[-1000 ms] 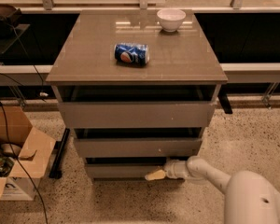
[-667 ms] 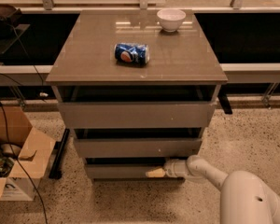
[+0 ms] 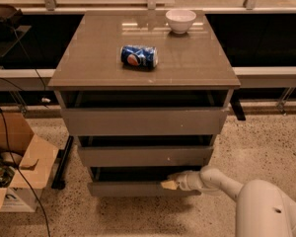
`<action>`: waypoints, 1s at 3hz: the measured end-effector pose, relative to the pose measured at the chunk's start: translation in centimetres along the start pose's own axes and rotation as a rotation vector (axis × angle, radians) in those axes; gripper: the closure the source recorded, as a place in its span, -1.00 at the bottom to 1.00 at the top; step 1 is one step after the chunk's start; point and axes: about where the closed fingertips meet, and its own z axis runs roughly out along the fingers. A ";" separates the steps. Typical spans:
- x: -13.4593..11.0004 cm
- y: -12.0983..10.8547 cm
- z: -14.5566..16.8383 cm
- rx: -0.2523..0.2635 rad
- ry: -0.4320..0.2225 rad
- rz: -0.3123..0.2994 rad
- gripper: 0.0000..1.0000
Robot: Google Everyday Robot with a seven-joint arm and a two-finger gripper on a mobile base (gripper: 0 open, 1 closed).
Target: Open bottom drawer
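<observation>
Cardboard box [image 3: 19, 164], brown with open flaps, sits at far left, cut off by the edge. Next stands the grey-brown cabinet [image 3: 98, 58] with a glossy top, carrying a blue soda can [image 3: 139, 56] on its side and, farther right, a small white bowl [image 3: 180, 19]. The bottom drawer [image 3: 128, 188], slimmest of three flat fronts, is lowest, near the floor. A dark gap shows above its panel, and I judge it part-way out, so some of the pull is done. The gripper [image 3: 169, 183] on the white arm [image 3: 222, 179] sits at that panel's upper right edge, tan tip touching. Whether it is open or clamped I cannot tell. The arm's base is cut off at lower right.
</observation>
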 end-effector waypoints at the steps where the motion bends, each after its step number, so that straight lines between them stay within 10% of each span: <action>1: 2.1 2.4 0.1 -0.043 0.038 0.014 0.20; 3: 1.8 2.6 -0.3 -0.043 0.039 0.014 -0.73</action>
